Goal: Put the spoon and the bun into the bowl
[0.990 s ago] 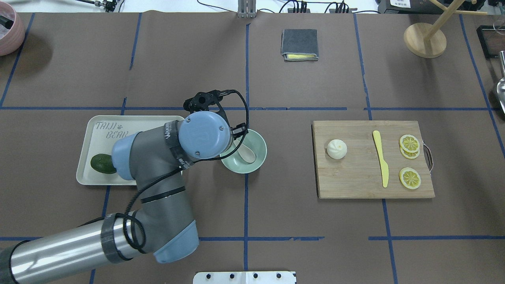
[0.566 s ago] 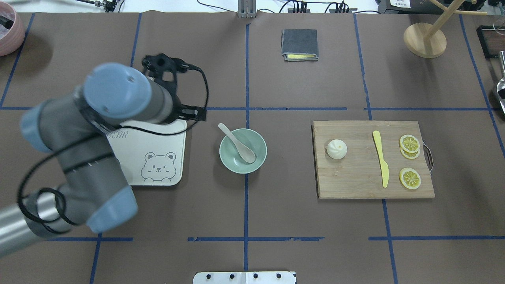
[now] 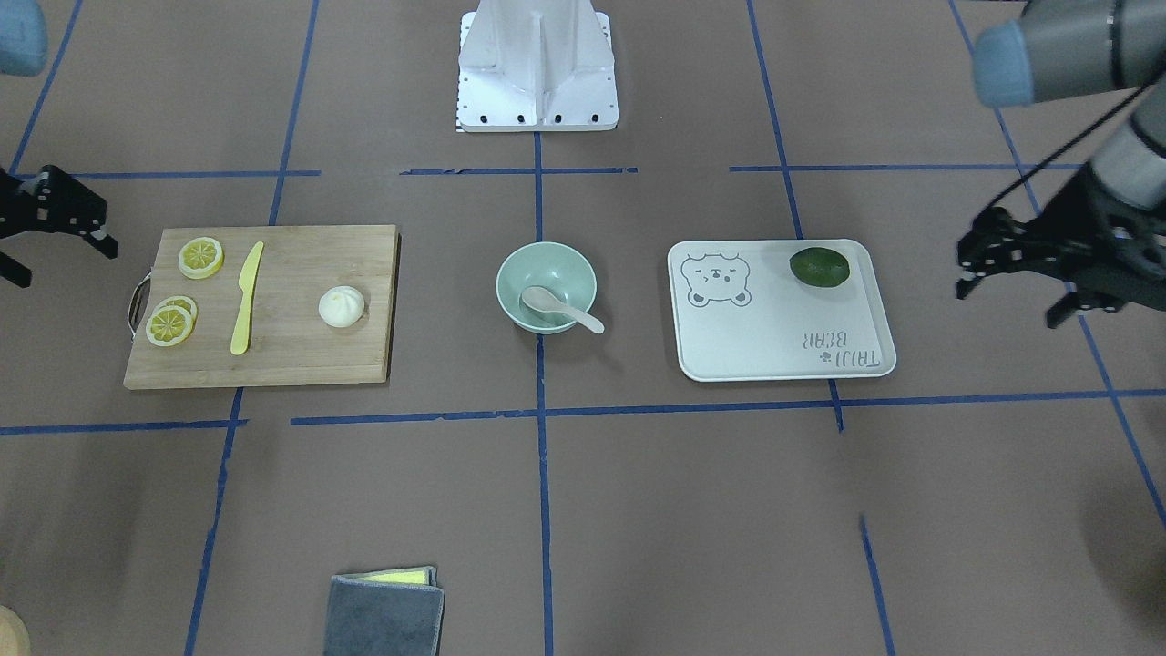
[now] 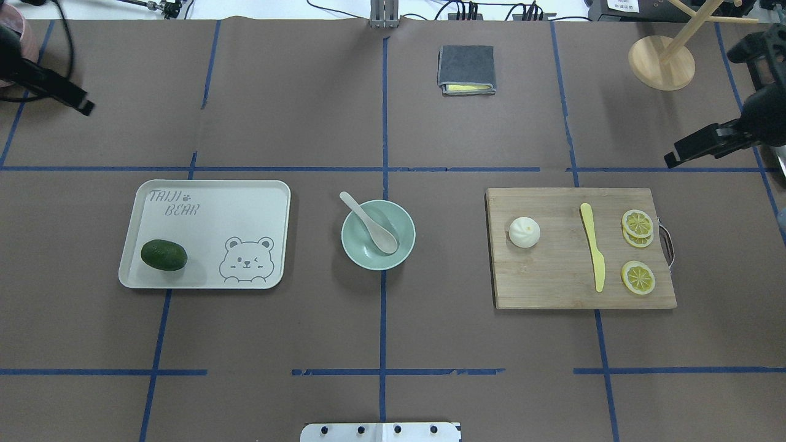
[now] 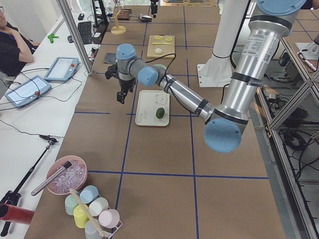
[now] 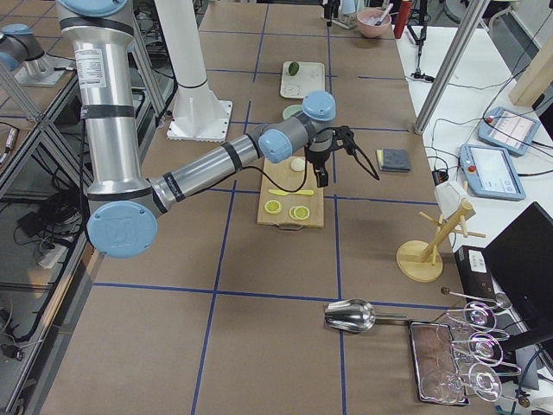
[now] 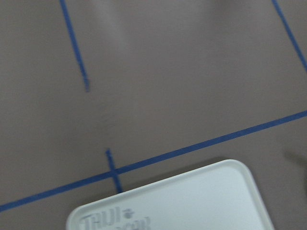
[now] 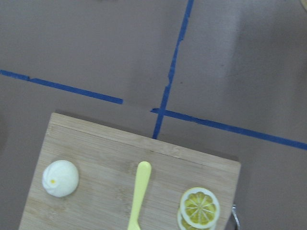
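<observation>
The pale spoon [image 4: 371, 226] lies in the mint-green bowl [image 4: 393, 259] at the table's middle, scoop inside and handle resting over the far-left rim. It also shows in the front view [image 3: 560, 306]. The white bun [image 4: 524, 232] sits on the left part of the wooden cutting board [image 4: 552, 282]; the right wrist view shows it too [image 8: 60, 178]. My left gripper [image 3: 1007, 301] is open and empty, well off to the far left of the tray. My right gripper [image 3: 68, 264] is open and empty, beyond the board's far right corner.
A yellow plastic knife [image 4: 593, 245] and lemon slices [image 4: 637, 224] lie on the board. A cream tray [image 4: 215, 209] left of the bowl holds a dark green fruit [image 4: 164, 255]. A folded grey cloth [image 4: 466, 69] and a wooden stand [image 4: 661, 61] are at the back.
My left arm has pulled away from over the bowl to the far back left, leaving the spoon in the bowl. My right gripper has come into view at the right edge.
</observation>
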Motion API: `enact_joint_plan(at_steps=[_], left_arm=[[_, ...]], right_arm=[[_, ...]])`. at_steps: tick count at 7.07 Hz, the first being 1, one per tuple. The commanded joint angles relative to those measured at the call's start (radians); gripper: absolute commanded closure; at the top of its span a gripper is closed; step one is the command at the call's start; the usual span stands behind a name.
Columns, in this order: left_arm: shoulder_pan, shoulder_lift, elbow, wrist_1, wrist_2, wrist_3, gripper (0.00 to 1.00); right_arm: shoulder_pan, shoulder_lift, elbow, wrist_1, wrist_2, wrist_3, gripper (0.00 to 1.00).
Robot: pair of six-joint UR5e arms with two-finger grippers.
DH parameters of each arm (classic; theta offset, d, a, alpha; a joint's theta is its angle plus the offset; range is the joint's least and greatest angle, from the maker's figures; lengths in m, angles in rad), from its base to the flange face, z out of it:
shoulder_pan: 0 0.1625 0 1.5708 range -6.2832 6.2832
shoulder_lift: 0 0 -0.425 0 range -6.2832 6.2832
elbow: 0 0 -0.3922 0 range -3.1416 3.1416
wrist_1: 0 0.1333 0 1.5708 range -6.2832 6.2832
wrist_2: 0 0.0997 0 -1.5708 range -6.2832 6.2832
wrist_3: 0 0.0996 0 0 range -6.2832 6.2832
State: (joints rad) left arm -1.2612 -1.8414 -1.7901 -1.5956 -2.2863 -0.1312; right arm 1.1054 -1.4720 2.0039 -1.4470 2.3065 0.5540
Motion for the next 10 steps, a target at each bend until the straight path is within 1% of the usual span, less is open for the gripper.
enact_joint_plan(at_steps=[1,2,3,4,5,6,7,8,9,10], left_arm=[[-0.197,0.117,0.141,0.002,-0.035,0.302,0.0],[-0.237,0.167,0.174,-0.003,-0.022,0.311,0.0],[-0.32,0.242,0.15,-0.027,-0.036,0.312,0.0],[-0.322,0.243,0.144,-0.015,-0.03,0.309,0.0],[-0.322,0.243,0.14,-0.015,-0.033,0.309,0.0],[-0.322,0.246,0.136,-0.015,-0.033,0.309,0.0],[-0.322,0.245,0.133,-0.015,-0.035,0.309,0.0],[-0.322,0.245,0.135,-0.015,-0.035,0.309,0.0],[-0.322,0.245,0.133,-0.015,-0.036,0.311,0.0],[-0.322,0.245,0.133,-0.015,-0.036,0.311,0.0]], right_arm=[[-0.195,0.045,0.052,0.011,-0.186,0.27,0.0],[-0.257,0.044,0.055,0.016,-0.255,0.315,0.0],[-0.332,0.015,0.037,0.061,-0.341,0.343,0.0],[-0.388,0.015,-0.011,0.139,-0.419,0.389,0.0],[-0.433,0.045,-0.057,0.189,-0.445,0.42,0.0],[-0.467,0.102,-0.107,0.189,-0.514,0.437,0.0],[-0.49,0.132,-0.14,0.188,-0.538,0.445,0.05],[-0.504,0.14,-0.152,0.188,-0.538,0.446,0.11],[-0.51,0.16,-0.169,0.186,-0.539,0.451,0.12],[-0.513,0.168,-0.19,0.185,-0.539,0.451,0.22]])
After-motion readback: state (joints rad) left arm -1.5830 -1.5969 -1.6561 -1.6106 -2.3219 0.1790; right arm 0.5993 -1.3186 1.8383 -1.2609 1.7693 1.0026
